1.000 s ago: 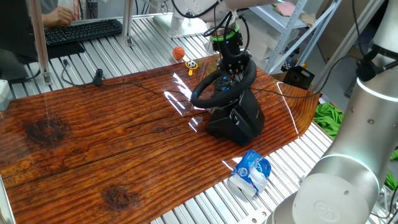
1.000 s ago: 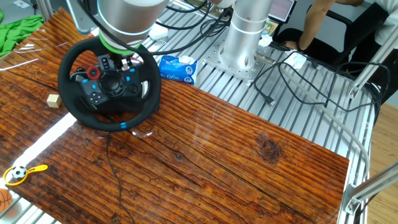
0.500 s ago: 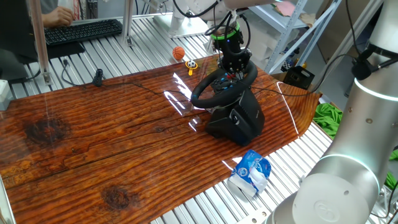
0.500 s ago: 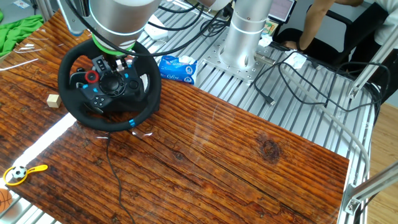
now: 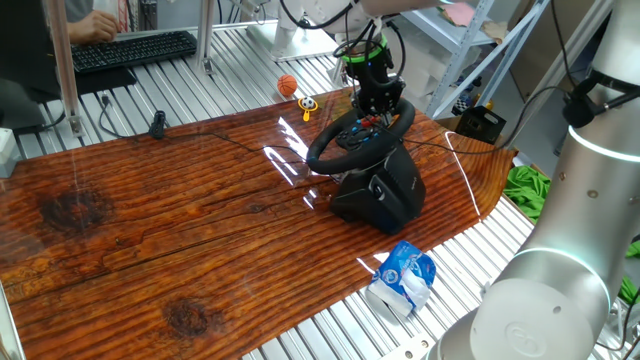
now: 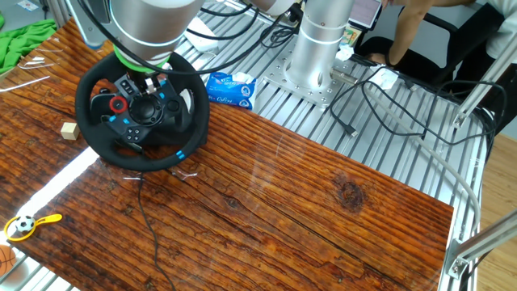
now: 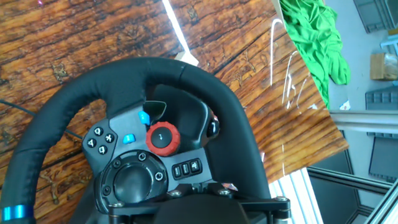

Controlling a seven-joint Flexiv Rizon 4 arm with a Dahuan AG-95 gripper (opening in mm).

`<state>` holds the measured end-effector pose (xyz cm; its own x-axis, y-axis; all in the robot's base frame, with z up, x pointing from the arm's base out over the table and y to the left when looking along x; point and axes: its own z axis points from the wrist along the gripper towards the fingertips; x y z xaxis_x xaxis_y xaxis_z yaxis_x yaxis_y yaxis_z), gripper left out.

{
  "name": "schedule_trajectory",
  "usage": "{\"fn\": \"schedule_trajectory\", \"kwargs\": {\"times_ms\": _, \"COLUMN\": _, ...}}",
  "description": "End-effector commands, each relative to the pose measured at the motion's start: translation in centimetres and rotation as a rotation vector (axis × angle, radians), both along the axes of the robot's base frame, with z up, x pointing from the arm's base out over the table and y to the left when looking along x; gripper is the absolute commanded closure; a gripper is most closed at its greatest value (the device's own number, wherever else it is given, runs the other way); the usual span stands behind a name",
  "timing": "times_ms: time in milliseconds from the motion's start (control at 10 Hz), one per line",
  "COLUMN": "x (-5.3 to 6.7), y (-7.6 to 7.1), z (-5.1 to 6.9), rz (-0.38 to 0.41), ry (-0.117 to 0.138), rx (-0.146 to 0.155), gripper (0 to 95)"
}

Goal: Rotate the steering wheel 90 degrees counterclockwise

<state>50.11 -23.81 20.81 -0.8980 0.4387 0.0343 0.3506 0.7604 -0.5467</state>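
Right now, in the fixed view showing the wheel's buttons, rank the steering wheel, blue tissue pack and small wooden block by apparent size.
1. steering wheel
2. blue tissue pack
3. wooden block
Clear gaps, so the ranking is safe.

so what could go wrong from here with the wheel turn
1. The tool sits low among the spokes near the hub of the steering wheel; its contact is hidden, so it might slip and stall the rotation.
2. It is close to the red dial and blue buttons, which it could press or scrape.
3. The black base just stands on the wooden table with no clamp visible, so sideways force could shift it.
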Motion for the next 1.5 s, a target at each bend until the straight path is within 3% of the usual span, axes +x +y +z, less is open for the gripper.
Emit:
{"fn": "schedule_trajectory", "kwargs": {"times_ms": 100, "x": 0.3, "y": -0.2, "z": -0.1, "rz": 0.007, "ry": -0.009, "rx": 0.006, "gripper": 95.0}}
{"fn": "schedule_trajectory", "kwargs": {"times_ms": 700, "x": 1.3, "y": -0.4, "z": -0.1, "rz": 0.041, "ry": -0.018, "rx": 0.019, "gripper": 95.0}}
{"fn": "schedule_trajectory", "kwargs": {"times_ms": 1000, "x": 1.4, "y": -0.4, "z": -1.1, "rz": 0.053, "ry": -0.042, "rx": 0.024, "gripper": 95.0}}
{"fn": "schedule_trajectory", "kwargs": {"times_ms": 1500, "x": 2.7, "y": -0.3, "z": -1.0, "rz": 0.062, "ry": -0.044, "rx": 0.041, "gripper": 95.0}}
